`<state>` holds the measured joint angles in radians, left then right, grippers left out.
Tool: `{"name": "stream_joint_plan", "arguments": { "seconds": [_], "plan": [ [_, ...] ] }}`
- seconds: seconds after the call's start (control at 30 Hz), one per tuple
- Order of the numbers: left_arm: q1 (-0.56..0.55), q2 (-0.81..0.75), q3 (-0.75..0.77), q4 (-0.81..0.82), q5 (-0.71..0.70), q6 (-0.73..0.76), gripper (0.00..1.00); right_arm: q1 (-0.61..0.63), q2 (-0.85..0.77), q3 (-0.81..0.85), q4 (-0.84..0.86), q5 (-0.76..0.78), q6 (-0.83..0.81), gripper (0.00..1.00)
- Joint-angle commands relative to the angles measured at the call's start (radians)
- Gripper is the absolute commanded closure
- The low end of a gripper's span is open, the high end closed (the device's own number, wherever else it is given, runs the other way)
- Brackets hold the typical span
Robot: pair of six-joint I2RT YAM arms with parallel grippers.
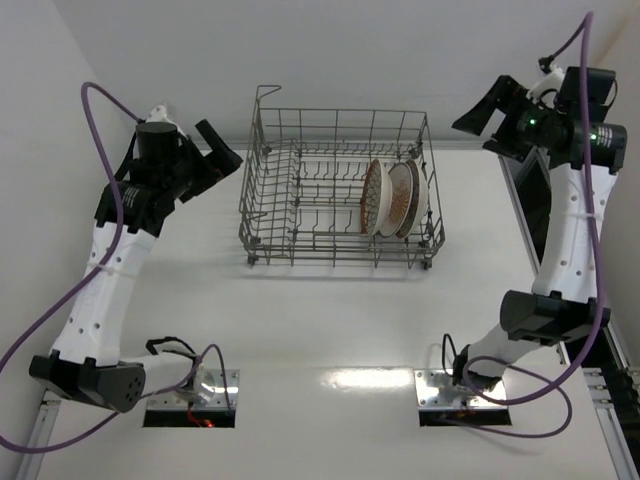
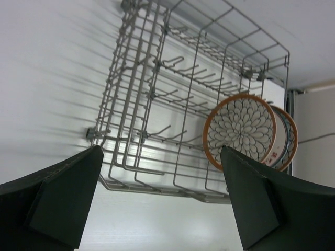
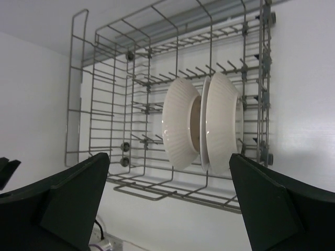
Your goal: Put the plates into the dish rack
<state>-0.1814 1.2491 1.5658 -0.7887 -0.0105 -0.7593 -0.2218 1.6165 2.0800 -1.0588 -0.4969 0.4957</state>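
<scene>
The grey wire dish rack [image 1: 320, 215] stands at the middle back of the table. Three plates stand on edge between the tines at its right end: a petal-lattice plate [image 1: 372, 198], a second plate [image 1: 400, 198] and a third plate [image 1: 420, 192] close behind it. My left gripper [image 1: 222, 152] is open and empty, raised left of the rack. My right gripper [image 1: 482, 122] is open and empty, raised right of the rack. The left wrist view shows the rack [image 2: 141, 104] and the lattice plate's face [image 2: 241, 128]. The right wrist view shows the plates' white backs [image 3: 180, 123].
A dark panel [image 1: 530, 200] stands along the table's right edge. The white back wall runs just behind the rack. Purple cables [image 1: 95, 105] loop off both arms. The arm bases [image 1: 190, 385] sit at the near edge.
</scene>
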Motion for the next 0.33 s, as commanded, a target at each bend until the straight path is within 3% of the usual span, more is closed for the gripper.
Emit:
{"name": "stream_joint_plan", "arguments": {
  "seconds": [0.0, 0.3],
  "plan": [
    [0.01, -0.03, -0.026, 0.091, -0.112, 0.009, 0.05, -0.036, -0.009, 0.066, 0.068, -0.081, 0.041, 0.01],
    [0.01, -0.02, -0.064, 0.111, -0.232, 0.02, 0.05, -0.085, 0.0, 0.048, 0.046, -0.057, 0.052, 0.01]
  ]
}}
